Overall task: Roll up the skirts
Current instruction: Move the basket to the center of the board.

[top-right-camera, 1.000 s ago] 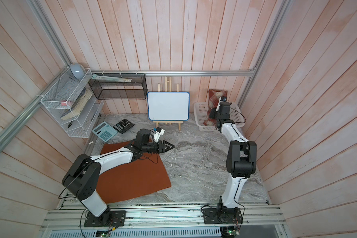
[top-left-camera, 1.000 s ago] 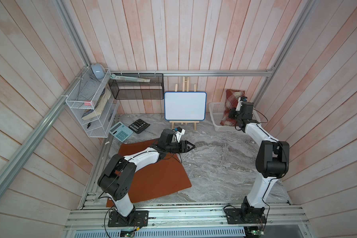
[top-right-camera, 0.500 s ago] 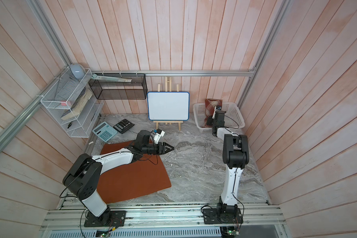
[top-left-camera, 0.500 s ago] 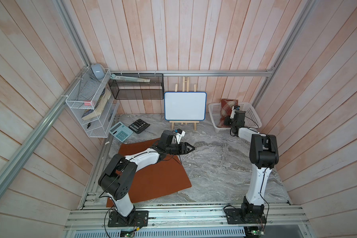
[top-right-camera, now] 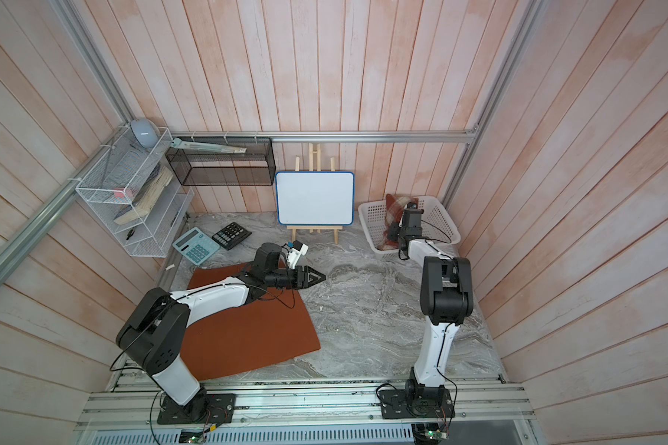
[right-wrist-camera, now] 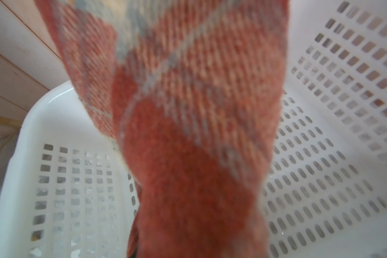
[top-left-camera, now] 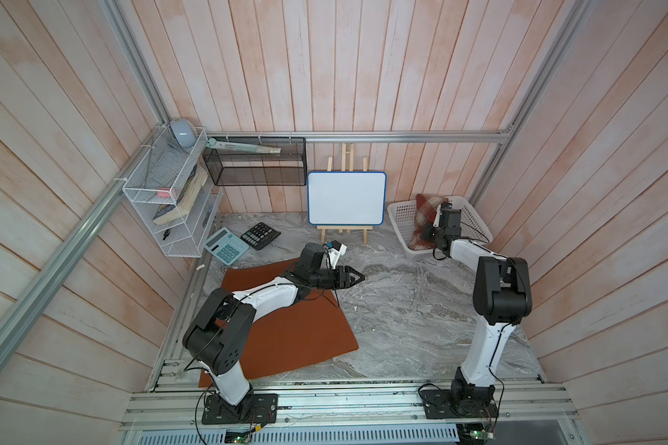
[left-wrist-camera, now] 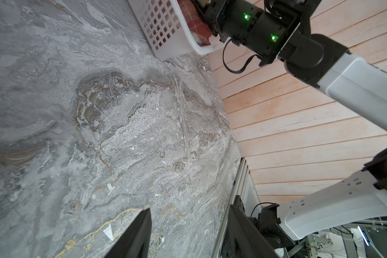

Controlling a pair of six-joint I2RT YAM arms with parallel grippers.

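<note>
- The rust-orange skirt lies flat on the marble worktop, with the left arm stretched over its far part.
- The left gripper hovers just past that skirt's edge, jaws parted with nothing between them.
- The plaid skirt stands bunched in the white basket.
- The right gripper dips into the basket against the plaid skirt, its jaws hidden.
</note>
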